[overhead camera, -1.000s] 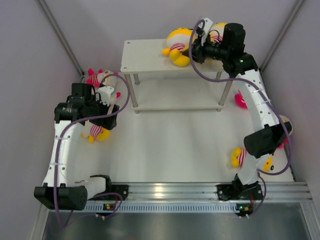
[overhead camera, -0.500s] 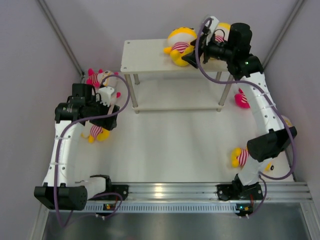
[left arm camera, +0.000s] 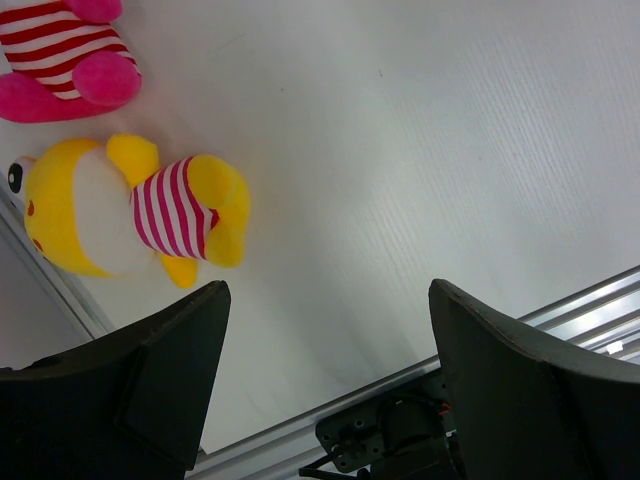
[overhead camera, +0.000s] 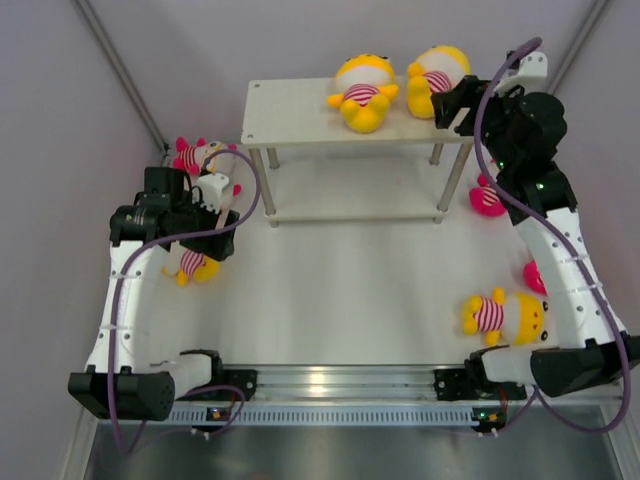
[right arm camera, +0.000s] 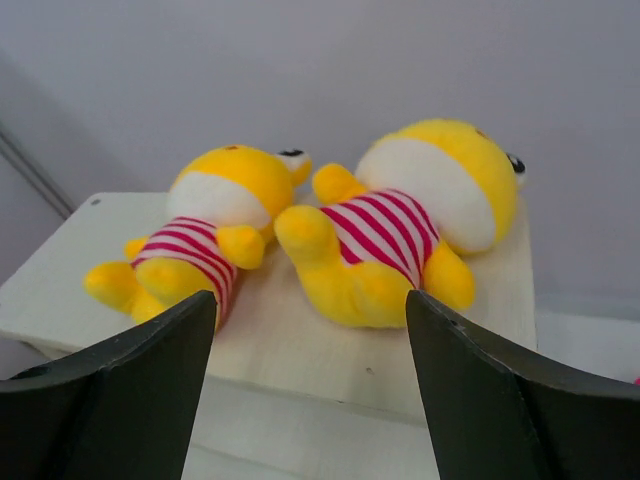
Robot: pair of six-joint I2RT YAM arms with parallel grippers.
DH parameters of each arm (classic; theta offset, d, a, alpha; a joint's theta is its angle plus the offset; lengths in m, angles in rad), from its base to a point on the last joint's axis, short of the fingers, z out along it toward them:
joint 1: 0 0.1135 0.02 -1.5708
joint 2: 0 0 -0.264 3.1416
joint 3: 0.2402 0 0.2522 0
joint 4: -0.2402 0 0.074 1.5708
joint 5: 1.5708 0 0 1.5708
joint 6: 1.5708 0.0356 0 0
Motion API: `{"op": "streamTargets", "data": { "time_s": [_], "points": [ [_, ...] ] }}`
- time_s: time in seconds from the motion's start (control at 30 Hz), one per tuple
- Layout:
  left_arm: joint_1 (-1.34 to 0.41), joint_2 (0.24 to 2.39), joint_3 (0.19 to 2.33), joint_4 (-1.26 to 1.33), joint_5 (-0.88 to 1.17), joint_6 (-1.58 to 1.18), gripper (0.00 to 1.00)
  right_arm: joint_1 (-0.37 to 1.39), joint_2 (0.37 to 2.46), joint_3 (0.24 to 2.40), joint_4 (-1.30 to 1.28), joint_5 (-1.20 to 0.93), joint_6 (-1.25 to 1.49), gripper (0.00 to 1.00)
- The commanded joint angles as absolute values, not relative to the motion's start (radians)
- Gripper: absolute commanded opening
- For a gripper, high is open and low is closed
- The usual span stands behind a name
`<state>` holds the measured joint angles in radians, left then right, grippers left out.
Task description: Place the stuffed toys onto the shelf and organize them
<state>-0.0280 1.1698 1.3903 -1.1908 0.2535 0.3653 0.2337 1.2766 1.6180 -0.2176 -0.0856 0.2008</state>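
Note:
Two yellow stuffed toys (overhead camera: 362,92) (overhead camera: 437,75) lie side by side on the right half of the shelf's (overhead camera: 290,115) top board. My right gripper (overhead camera: 452,106) hovers open and empty just off the board's right end. In the right wrist view both toys (right arm camera: 200,235) (right arm camera: 400,225) lie beyond the right gripper's (right arm camera: 312,305) spread jaws, apart from them. My left gripper (overhead camera: 222,235) is open and empty above the table at the left, over a yellow toy (overhead camera: 190,265). The left wrist view shows that toy (left arm camera: 130,215) and a pink-limbed one (left arm camera: 65,60) up and left of the left gripper (left arm camera: 330,300).
A pink-limbed toy (overhead camera: 200,157) lies left of the shelf, near the wall. Another pink one (overhead camera: 486,197) lies by the shelf's right front leg and a third (overhead camera: 533,275) shows behind my right arm. A yellow toy (overhead camera: 505,315) lies by the right arm's base. The lower shelf board (overhead camera: 350,190) holds nothing.
My right gripper opened, let go of the second yellow toy on the shelf top, and drew back to the right. The left arm has not moved.

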Motion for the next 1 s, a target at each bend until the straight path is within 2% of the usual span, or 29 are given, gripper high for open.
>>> {"op": "streamTargets", "data": {
  "time_s": [0.0,0.13,0.47,0.63,0.7,0.77,0.97],
  "points": [
    [-0.025,1.163,1.397,-1.207,0.273,0.367,0.87,0.218,1.324,1.554,-0.17,0.078,0.377,0.77],
    [-0.025,1.154,1.39,-1.207,0.268,0.367,0.87,0.213,1.333,1.525,-0.115,0.109,0.414,0.75],
    [-0.025,1.15,1.391,-1.209,0.264,0.367,0.87,0.209,1.407,1.555,-0.069,0.023,0.405,0.68],
    [-0.025,1.143,1.393,-1.209,0.261,0.365,0.87,0.199,1.434,1.586,-0.066,0.025,0.396,0.59],
    [-0.025,1.141,1.391,-1.212,0.258,0.367,0.87,0.193,1.445,1.607,-0.069,0.014,0.367,0.53],
    [-0.025,1.141,1.391,-1.212,0.258,0.367,0.87,0.186,1.453,1.621,-0.075,0.005,0.348,0.42],
    [-0.025,1.14,1.394,-1.212,0.256,0.365,0.87,0.138,1.445,1.637,-0.112,-0.208,0.244,0.15]
  ]
}}
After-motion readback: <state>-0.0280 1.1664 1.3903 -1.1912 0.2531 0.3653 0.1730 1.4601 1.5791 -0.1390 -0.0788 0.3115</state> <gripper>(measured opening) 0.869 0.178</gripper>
